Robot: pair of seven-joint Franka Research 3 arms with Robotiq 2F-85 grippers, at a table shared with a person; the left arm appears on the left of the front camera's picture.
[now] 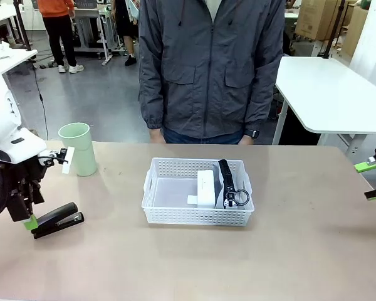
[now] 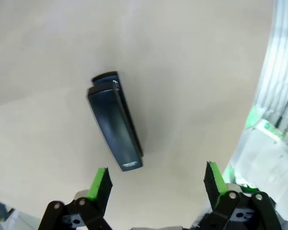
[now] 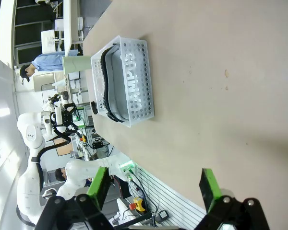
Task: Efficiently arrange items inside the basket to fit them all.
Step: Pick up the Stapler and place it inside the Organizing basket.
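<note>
The stapler (image 2: 115,125) lies just ahead of my wide-open left claw (image 2: 157,181), its long axis across the closing line.

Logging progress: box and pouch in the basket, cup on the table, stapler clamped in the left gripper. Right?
No: the left wrist view shows the left gripper open above the stapler, which lies free on the table. The rest holds.
</note>
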